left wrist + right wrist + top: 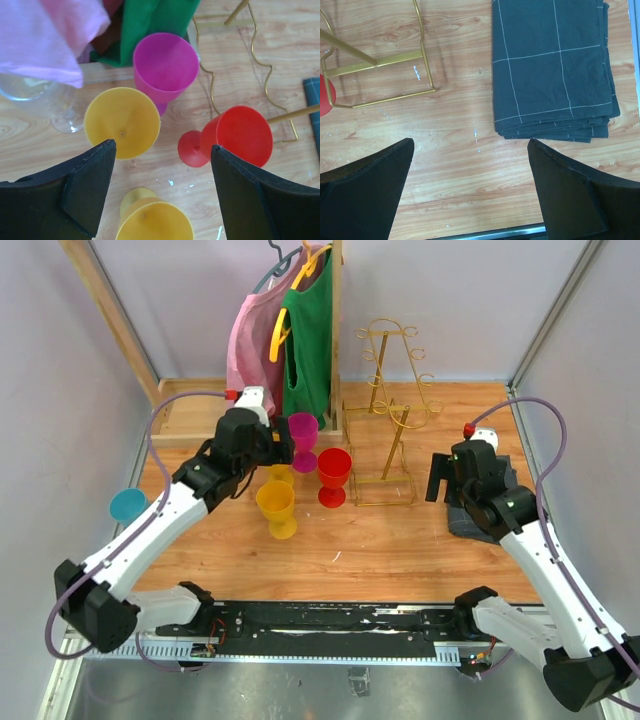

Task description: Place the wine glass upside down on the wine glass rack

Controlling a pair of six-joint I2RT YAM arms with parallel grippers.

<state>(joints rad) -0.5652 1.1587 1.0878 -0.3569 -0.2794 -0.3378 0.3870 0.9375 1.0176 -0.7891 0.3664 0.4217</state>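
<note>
While your left hand (161,150) hovers wide open above the upright magenta wine glass (165,62) and red wine glass (242,132), the wine glass rack (398,445) stands just beside them; your right hand (470,142) is wide open too.

Wooden clothes rack (337,330) at 12 o'clock on the wood-grain worktop (380,540), upright post, low tray-like base running toward 10 o'clock. Two garments hang from it, touching: pink garment (252,340) on the 9 o'clock side, green garment (310,335) on the 3 o'clock side, hems reaching down to the base. Yellow hanger (278,338) shows between them. Folded cloth (552,70) at 3 o'clock: dark slate, thin pale grid lines, lying flat, stacked layers visible along one edge. Blue cup (127,506) at 9 o'clock, at the worktop's margin, well apart from the rest.
</note>
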